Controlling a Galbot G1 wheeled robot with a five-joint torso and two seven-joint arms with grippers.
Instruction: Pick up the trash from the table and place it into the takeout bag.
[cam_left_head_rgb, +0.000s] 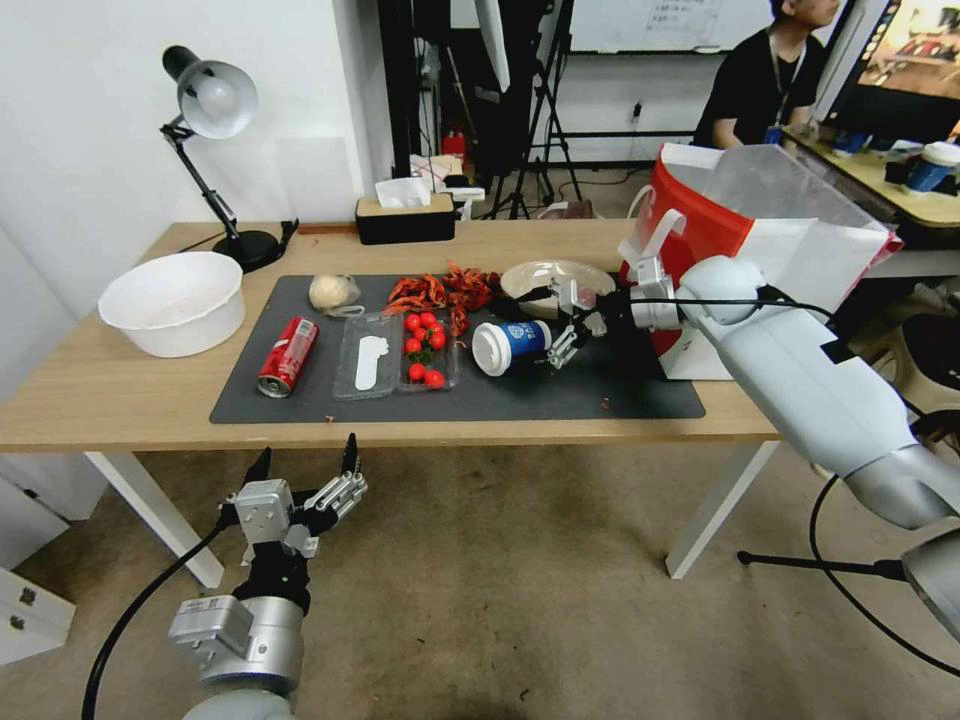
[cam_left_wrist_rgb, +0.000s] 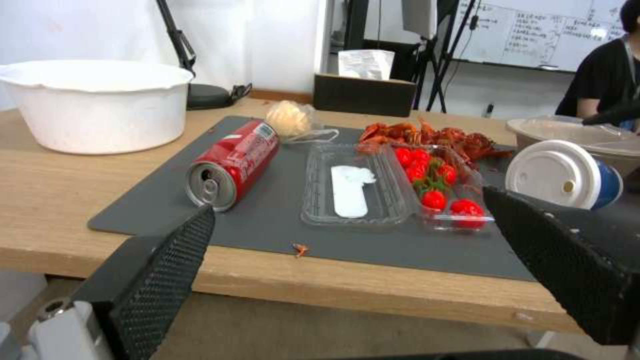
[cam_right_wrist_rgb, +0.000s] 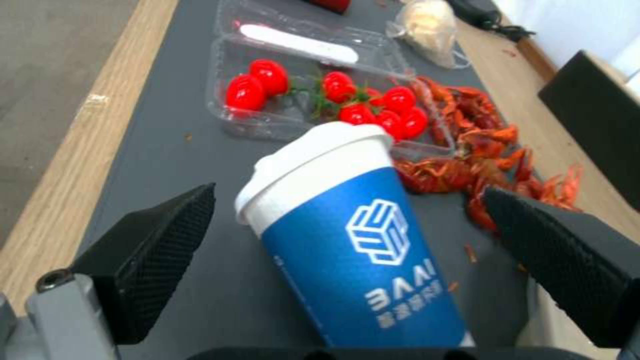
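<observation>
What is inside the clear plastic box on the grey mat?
The clear plastic box holds red cherry tomatoes in one half and a white label in its open lid half. Whatever lies beneath the tomatoes is hidden.

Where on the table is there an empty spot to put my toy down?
Bare light wood table lies in front of the big white plastic bowl. Bare dark grey mat lies in front of the tipped blue paper cup. It's crowded mid-mat: red soda can, clear plastic tomato tray, red crayfish shells.
</observation>
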